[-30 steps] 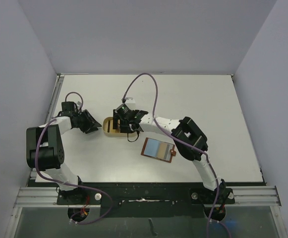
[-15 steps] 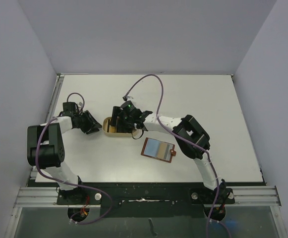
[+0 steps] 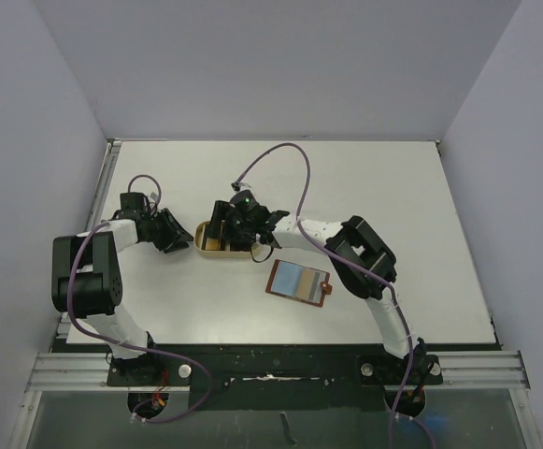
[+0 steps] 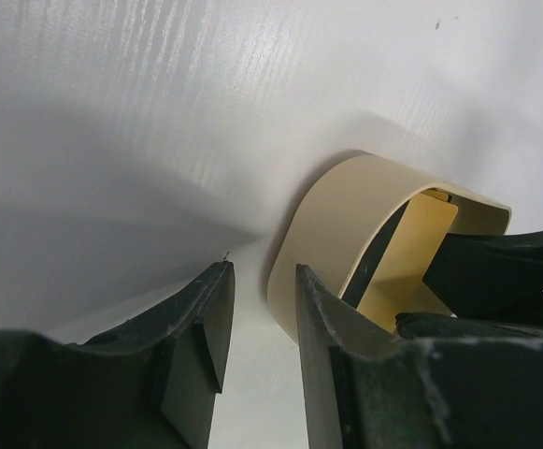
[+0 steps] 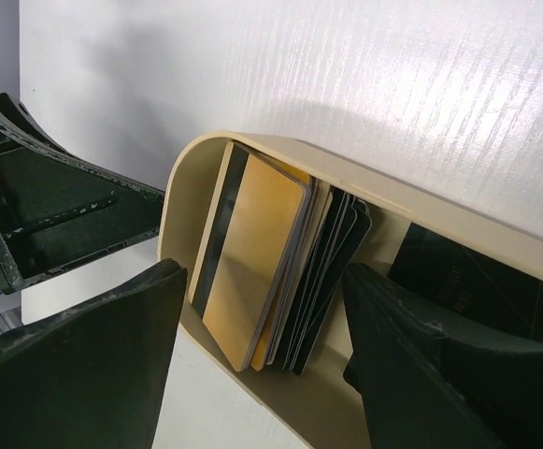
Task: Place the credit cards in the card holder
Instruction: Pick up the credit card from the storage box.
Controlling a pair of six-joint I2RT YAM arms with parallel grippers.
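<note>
White table (image 3: 392,206), enclosed by pale panels (image 3: 252,65), seen from above. A tan round-ended tray (image 5: 174,196) sits left of centre. The credit cards (image 5: 252,271) stand on edge inside it, a tan card with a dark stripe in front and dark ones behind. The right gripper (image 5: 262,374) is spread wide and grips nothing, one finger to each side of the card stack. The left gripper (image 4: 262,309) shows a narrow empty gap, its tips just beside the tray's rounded left end. The card holder (image 3: 299,282) lies open and flat at lower centre, apart from the tray.
</note>
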